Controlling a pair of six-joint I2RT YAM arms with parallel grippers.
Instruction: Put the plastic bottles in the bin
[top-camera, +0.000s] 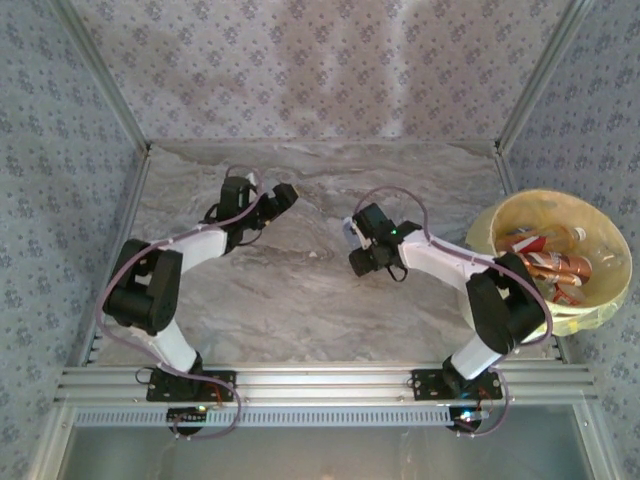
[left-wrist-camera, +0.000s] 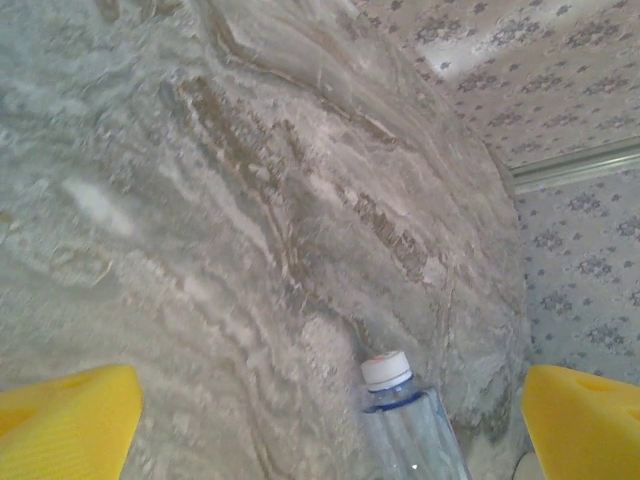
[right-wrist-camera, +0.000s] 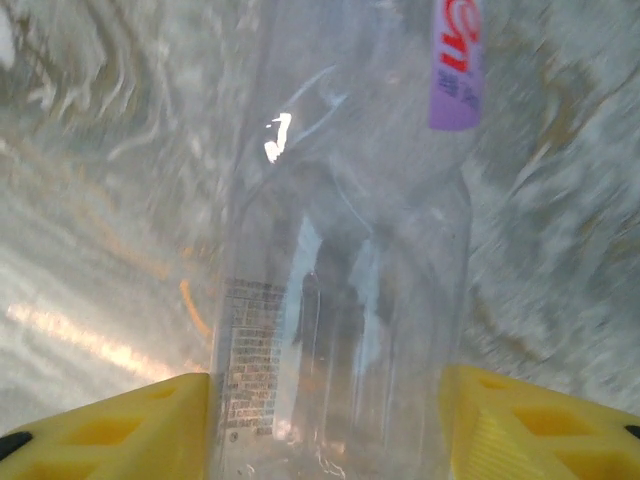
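Observation:
My right gripper (right-wrist-camera: 325, 432) is shut on a clear plastic bottle (right-wrist-camera: 345, 250) with a purple label; its yellow fingers (right-wrist-camera: 130, 430) press on both sides. From above, that gripper (top-camera: 357, 248) hangs over mid-table, left of the bin (top-camera: 545, 196), with the bottle (top-camera: 350, 231) a pale glint at its tip. The bin, a round pale-yellow bucket at the right edge, holds several bottles (top-camera: 548, 266) with orange and red labels. My left gripper (left-wrist-camera: 330, 425) is open, fingers wide apart. A clear bottle (left-wrist-camera: 412, 425) with a white cap lies low between them, nearer the right finger (left-wrist-camera: 585, 420). From above, my left gripper (top-camera: 284, 194) sits at centre-left.
A grey marbled table (top-camera: 300, 290) is fenced by patterned fabric walls and metal posts (top-camera: 535, 75). An aluminium rail (top-camera: 320, 382) runs along the near edge, carrying both arm bases.

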